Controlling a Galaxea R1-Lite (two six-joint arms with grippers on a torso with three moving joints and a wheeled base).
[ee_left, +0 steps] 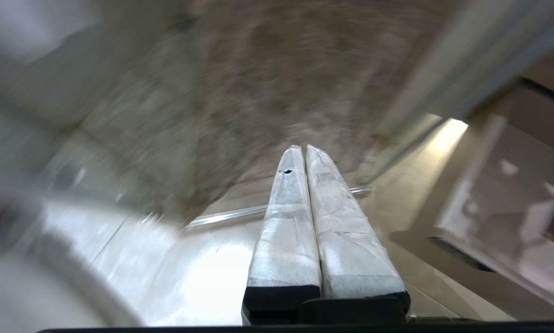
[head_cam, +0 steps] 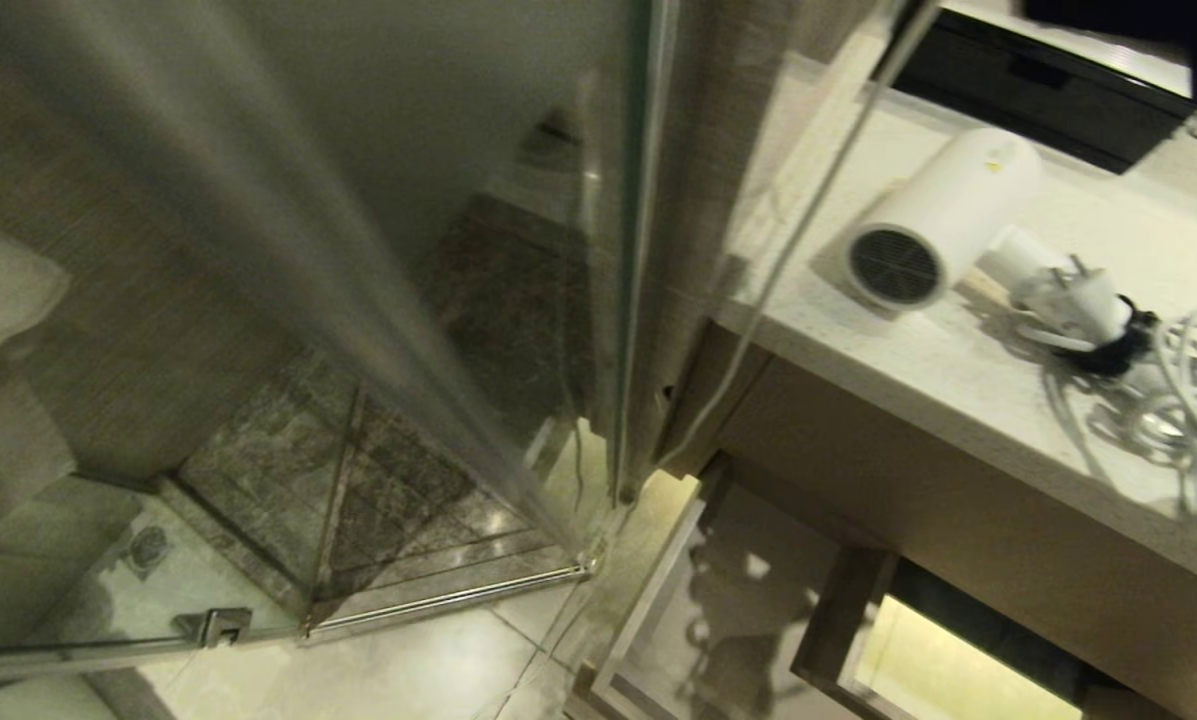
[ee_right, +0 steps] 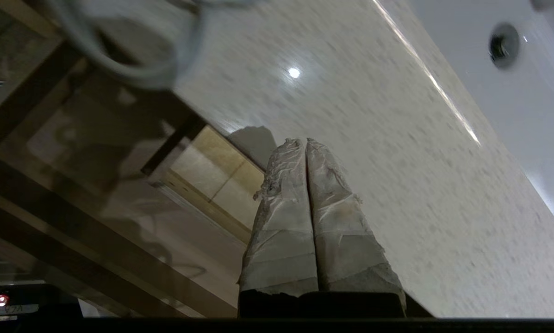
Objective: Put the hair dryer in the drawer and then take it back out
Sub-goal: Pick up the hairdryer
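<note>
The white hair dryer (head_cam: 943, 215) lies on its side on the pale countertop (head_cam: 918, 350), its dark grille facing the counter's front edge. Its grey cord (head_cam: 1168, 400) is heaped to the right, and a loop of the cord (ee_right: 133, 69) shows in the right wrist view. Below the counter the light-wood drawer (head_cam: 748, 590) stands pulled out, with a boxed cutout in its floor. My right gripper (ee_right: 303, 141) is shut and empty, hovering over the counter's front edge above the drawer (ee_right: 96, 152). My left gripper (ee_left: 302, 148) is shut and empty, pointing at the floor.
A glass shower partition (head_cam: 638, 250) stands close to the left of the vanity. A black glossy box (head_cam: 1038, 90) sits at the back of the counter behind the dryer. A white sink basin (ee_right: 526, 92) lies beyond the counter in the right wrist view.
</note>
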